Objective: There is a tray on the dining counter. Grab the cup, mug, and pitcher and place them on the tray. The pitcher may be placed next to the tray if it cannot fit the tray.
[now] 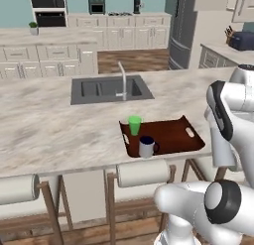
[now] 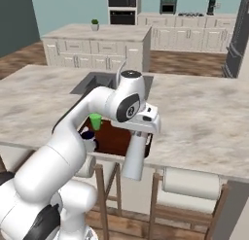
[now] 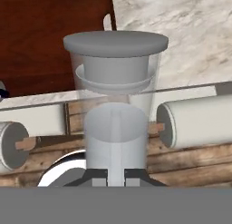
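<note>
My gripper (image 2: 137, 134) is shut on the translucent grey pitcher (image 2: 133, 157), which reaches down from the hand in front of the dining counter's (image 2: 204, 117) near edge, by the tray's (image 2: 115, 137) right end. In the hand view the pitcher (image 3: 116, 128) stretches away from my fingertips (image 3: 96, 175), silvery lid farthest, with the tray (image 3: 45, 37) beyond at upper left. On the dark reddish-brown tray (image 1: 171, 135) the green cup (image 1: 134, 125) stands at the left back corner and the navy mug (image 1: 147, 147) at the left front. My arm partly hides the cup (image 2: 96, 121) and mug (image 2: 88, 135).
A sunken grey sink (image 1: 110, 89) with a faucet (image 1: 123, 80) lies behind the tray. Pale padded stool backs (image 1: 143, 173) (image 2: 189, 183) line up under the counter's near edge. Bare marble counter (image 1: 44, 125) spreads left of the tray and right of it (image 3: 181, 32).
</note>
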